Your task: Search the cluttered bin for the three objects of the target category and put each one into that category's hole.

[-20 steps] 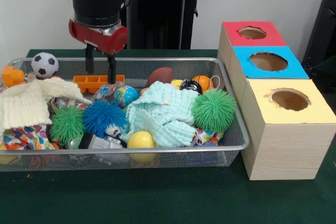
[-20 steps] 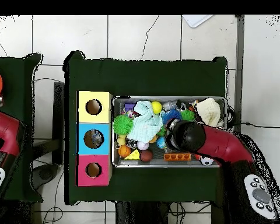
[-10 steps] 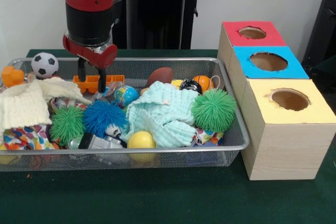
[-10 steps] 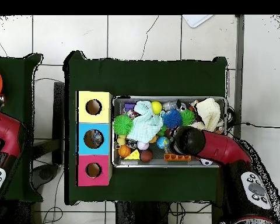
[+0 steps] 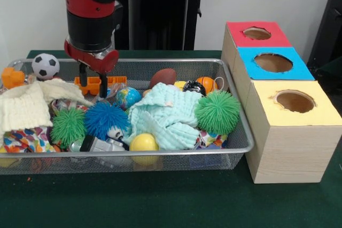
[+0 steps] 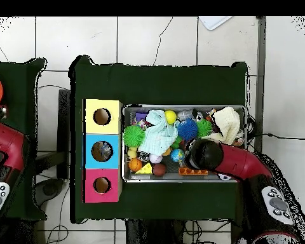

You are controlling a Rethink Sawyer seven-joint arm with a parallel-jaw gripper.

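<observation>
three painted holes wait in the wooden box (image 5: 278,100) beside the mesh bin (image 5: 235,148), where a smooth yellow ball (image 5: 144,142), spiky green (image 5: 217,111) and blue (image 5: 105,119) puff balls and a soft mint cloth (image 5: 165,116) lie nearest. further back, the gripper (image 5: 92,84) has slid leftward and sunk over the last second, its fingers slightly apart and empty, straddling the hard orange plastic block (image 5: 99,84) by the far wall. that looks like the chosen target, though no grasp is made yet.
</observation>
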